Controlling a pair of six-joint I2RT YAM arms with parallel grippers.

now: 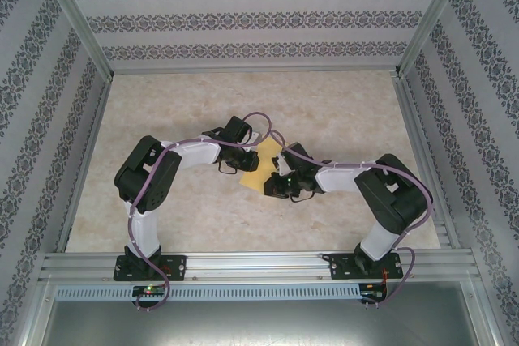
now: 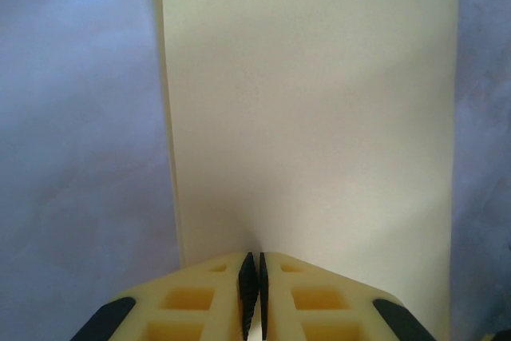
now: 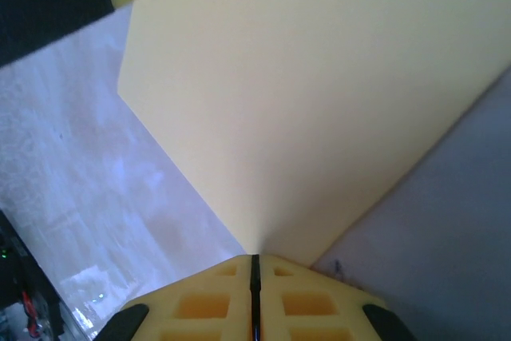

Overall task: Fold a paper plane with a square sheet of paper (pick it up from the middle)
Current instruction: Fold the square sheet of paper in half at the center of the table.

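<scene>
The paper [image 2: 311, 101] runs toward 12 o'clock from the left gripper [image 2: 254, 267], which pinches its edge; the right gripper [image 3: 255, 261] pinches a corner likewise.

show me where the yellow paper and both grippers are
yellow paper [image 1: 259, 169], top view, bare middle of the sheet
left gripper [image 2: 254, 261], left wrist view, between its fingertips, shut on the paper
right gripper [image 3: 255, 263], right wrist view, between its fingertips, shut on the paper

A beige, marble-patterned flat tabletop [image 1: 203, 103] is framed by silver aluminium rails [image 1: 259, 263]. 2 black arm bases are bolted at its near edge, the left base [image 1: 150, 266] and the right base [image 1: 365, 265]. A thin mustard-yellow paper sheet [image 1: 258, 169] is over the middle; whether it touches the top is unclear.
</scene>
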